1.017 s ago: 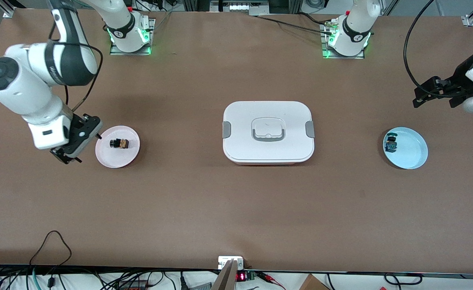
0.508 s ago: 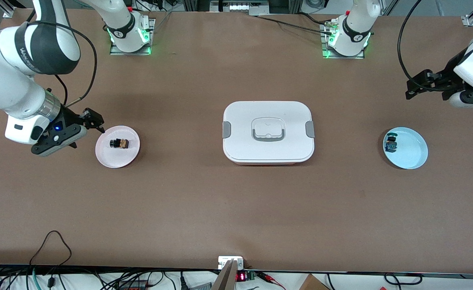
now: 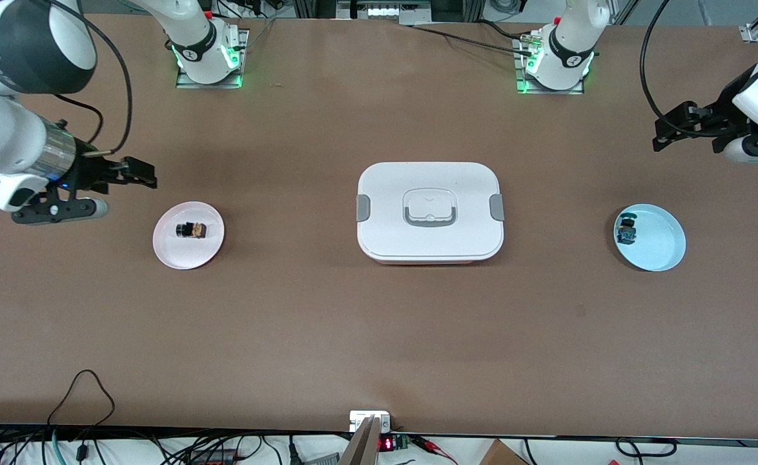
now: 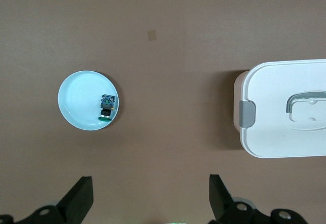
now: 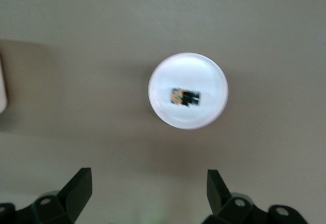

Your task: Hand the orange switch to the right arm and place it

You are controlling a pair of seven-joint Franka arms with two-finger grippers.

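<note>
The orange switch [image 3: 191, 229] lies on its side on a pink plate [image 3: 171, 248] toward the right arm's end of the table. It also shows in the right wrist view [image 5: 184, 96], on the plate [image 5: 209, 76]. My right gripper [image 3: 141, 174] is open and empty, up over bare table beside the pink plate. My left gripper [image 3: 660, 134] is open and empty, over bare table at the left arm's end. Both show their own spread fingertips in the right wrist view [image 5: 81, 180] and the left wrist view [image 4: 81, 193].
A white lidded box [image 3: 429, 212] with grey clasps sits at the table's middle and shows in the left wrist view [image 4: 275, 127]. A light blue plate [image 3: 660, 242] toward the left arm's end holds a green-capped, blue-bodied switch [image 3: 625, 230]. They also show in the left wrist view: plate [image 4: 76, 102], switch [image 4: 107, 106].
My right gripper has risen and drawn back from beside the pink plate, turning as it went. The left gripper has shifted slightly. The orange switch has stayed on the plate.
</note>
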